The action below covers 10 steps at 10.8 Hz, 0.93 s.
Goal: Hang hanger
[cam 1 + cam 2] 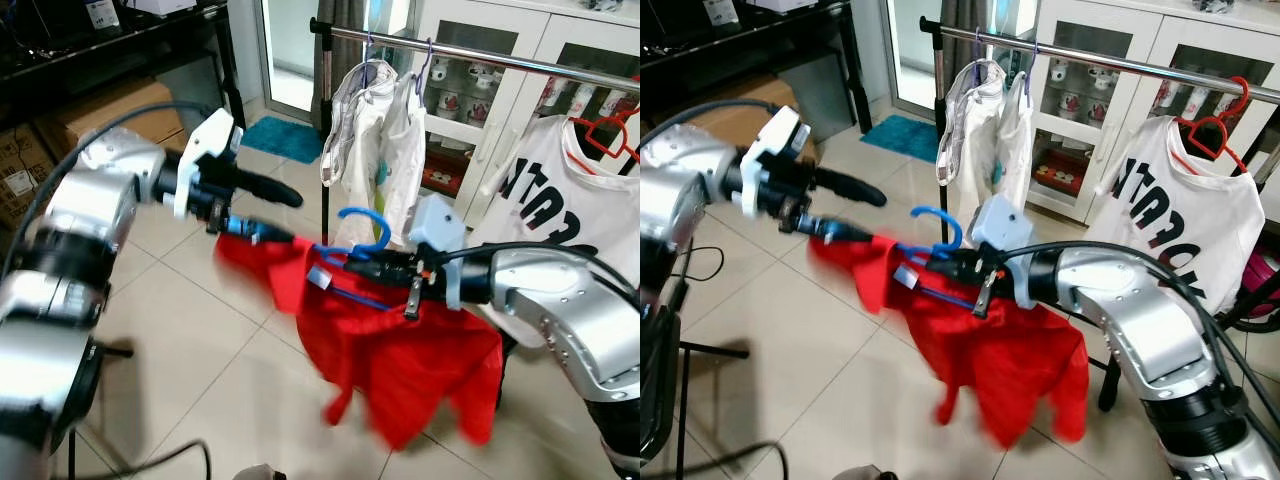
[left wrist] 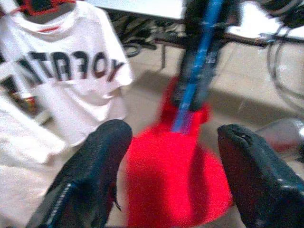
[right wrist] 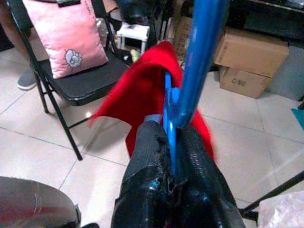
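Ahead, a metal clothes rail [image 1: 480, 52] running across the upper part of the head views, in front of a white glass-door cabinet [image 1: 505, 90]. On the rail's right end, a white printed T-shirt [image 1: 560, 190] on a red hanger [image 1: 610, 135]; near the rail's left end, pale garments [image 1: 375, 140] bunched on their own hangers. Below, a beige tiled floor [image 1: 190, 330], with a teal mat [image 1: 283, 137] by the doorway and cardboard boxes [image 1: 95, 115] under a dark desk at the left.

Held out in mid-air below the rail, well short of it and not hooked on: a red shirt [image 1: 400, 350] draped on a blue hanger [image 1: 362, 245], hook up, fabric drooping toward the floor.

Right gripper [image 3: 172, 176] reaching in from the right, fingers clamped together on the blue hanger just below its hook, the blue bar pinched between the two black pads. Behind it in the right wrist view, a black folding chair [image 3: 80, 85] carrying a pink cushion [image 3: 66, 35].

Left gripper [image 1: 262, 208] at the shirt's left shoulder end, fingers spread apart, one [image 1: 265, 187] above the fabric and one lower in front of it; in the blurred left wrist view both black fingers [image 2: 90, 175] wide of the red cloth, gripping nothing.
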{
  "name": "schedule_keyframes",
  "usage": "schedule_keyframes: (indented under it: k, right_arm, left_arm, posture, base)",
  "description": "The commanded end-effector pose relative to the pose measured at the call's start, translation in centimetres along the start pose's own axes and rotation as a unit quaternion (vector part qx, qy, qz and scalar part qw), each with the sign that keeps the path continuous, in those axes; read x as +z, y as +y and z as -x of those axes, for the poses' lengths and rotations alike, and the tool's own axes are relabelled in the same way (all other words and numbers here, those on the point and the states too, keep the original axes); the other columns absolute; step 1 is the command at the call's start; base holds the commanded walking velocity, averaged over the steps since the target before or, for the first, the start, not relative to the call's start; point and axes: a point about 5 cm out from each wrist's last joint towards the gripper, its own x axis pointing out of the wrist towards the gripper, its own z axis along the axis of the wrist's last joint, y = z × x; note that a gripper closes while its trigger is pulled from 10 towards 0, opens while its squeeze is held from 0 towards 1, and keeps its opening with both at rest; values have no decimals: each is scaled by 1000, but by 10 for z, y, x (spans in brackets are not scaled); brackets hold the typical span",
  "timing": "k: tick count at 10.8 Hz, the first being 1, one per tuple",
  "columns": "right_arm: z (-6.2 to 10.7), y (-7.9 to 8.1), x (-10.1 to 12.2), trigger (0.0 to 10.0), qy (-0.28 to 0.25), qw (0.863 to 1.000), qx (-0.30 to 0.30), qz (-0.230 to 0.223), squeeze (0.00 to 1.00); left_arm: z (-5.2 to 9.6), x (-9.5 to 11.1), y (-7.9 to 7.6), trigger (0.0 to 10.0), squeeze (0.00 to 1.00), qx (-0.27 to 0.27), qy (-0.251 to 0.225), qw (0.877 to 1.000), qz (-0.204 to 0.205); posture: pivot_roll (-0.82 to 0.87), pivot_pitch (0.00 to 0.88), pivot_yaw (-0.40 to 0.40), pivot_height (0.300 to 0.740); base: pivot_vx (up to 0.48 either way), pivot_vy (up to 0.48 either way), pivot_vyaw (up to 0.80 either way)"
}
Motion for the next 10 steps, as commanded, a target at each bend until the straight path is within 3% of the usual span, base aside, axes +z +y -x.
schedule_keyframes:
  k: [1,3,5,6,7,9,10]
  right_arm:
    - [0,-1,2,10000,-8,1000,1,5,0]
    - [1,-3,0,10000,-8,1000,2,0,0]
    - [0,1,3,10000,-13,1000,22,9,0]
    - [1,3,4,10000,-15,999,31,12,0]
    - [2,8,4,10000,-19,999,45,11,0]
    - [0,12,4,10000,-21,998,55,12,0]
    - [-2,14,3,10000,-21,998,57,10,0]
  left_arm:
    - [-1,4,-6,10000,1000,-14,-9,1000,0]
    - [-3,5,-12,10000,1000,-12,-43,999,-1]
    - [5,-1,-4,10000,1000,11,-3,1000,-9]
    - [2,-4,-1,10000,816,7,9,1000,-11]
    - [-19,-9,3,10000,0,-19,18,1000,-10]
    - [-27,-18,3,10000,0,-33,59,998,-4]
    - [-27,-22,2,2588,0,-39,76,996,9]
  posture:
    - [-161,0,86,740]
    - [-152,0,75,740]
    - [-162,0,91,740]
    - [-164,0,94,740]
    - [-159,0,93,740]
    - [-173,0,113,740]
    - [-173,0,107,740]
  base:
    - [0,0,0]
    - [0,0,0]
    - [0,0,0]
    - [0,0,0]
    - [0,0,0]
    - [0,0,0]
    - [0,0,0]
